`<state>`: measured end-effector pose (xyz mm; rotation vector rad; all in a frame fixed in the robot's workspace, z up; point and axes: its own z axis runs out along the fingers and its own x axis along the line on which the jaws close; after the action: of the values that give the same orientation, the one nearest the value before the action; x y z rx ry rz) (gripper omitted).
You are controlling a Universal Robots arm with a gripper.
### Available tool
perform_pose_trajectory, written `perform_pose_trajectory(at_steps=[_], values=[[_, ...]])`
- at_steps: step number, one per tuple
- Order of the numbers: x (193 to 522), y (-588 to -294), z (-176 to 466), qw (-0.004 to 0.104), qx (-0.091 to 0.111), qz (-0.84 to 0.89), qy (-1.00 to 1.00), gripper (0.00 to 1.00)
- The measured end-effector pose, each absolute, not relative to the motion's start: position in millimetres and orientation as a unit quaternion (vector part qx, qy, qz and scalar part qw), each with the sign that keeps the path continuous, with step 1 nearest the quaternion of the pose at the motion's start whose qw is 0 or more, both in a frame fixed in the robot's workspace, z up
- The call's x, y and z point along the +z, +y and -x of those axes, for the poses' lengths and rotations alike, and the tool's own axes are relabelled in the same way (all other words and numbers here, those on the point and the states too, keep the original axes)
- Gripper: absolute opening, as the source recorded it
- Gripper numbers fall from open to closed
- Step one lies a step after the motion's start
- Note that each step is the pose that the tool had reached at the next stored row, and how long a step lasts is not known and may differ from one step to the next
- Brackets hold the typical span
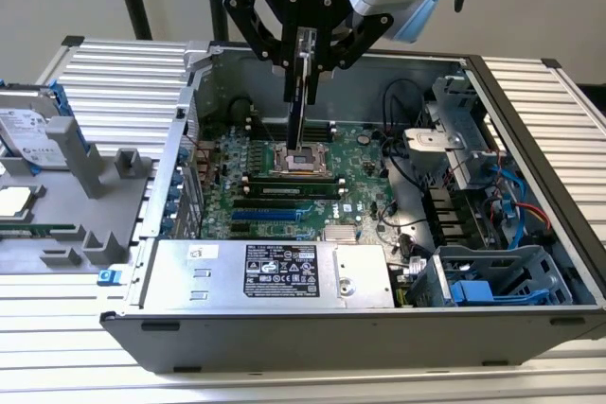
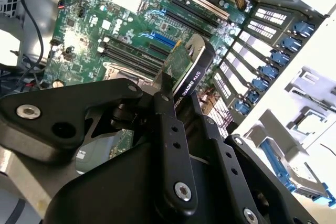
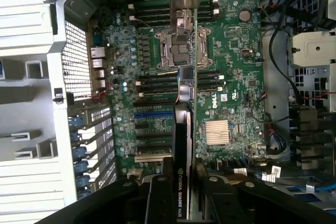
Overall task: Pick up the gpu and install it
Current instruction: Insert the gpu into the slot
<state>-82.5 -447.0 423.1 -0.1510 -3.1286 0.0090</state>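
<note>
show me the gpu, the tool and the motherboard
gpu (image 1: pixel 296 111): exterior view, lower half of the upright card
tool (image 1: pixel 305 61): exterior view, midway between its fingertips, shut on the gpu
motherboard (image 1: pixel 365 153): exterior view, bare green board surface

Your card (image 1: pixel 296 106) hangs in open air over the green board (image 1: pixel 369 153). A grey box (image 1: pixel 275 273) and a metal cage (image 1: pixel 456 125) crowd its sides.

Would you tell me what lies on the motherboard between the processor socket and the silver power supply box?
In the exterior view, long black and blue card slots lie between the processor socket and the power supply box.
</note>
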Motion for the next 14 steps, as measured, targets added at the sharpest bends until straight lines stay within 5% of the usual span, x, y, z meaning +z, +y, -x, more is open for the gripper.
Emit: perform_pose_trajectory(at_steps=[14], values=[[423.1, -447.0, 81.9, 0.005, 0.003, 0.048, -0.999, 0.00]])
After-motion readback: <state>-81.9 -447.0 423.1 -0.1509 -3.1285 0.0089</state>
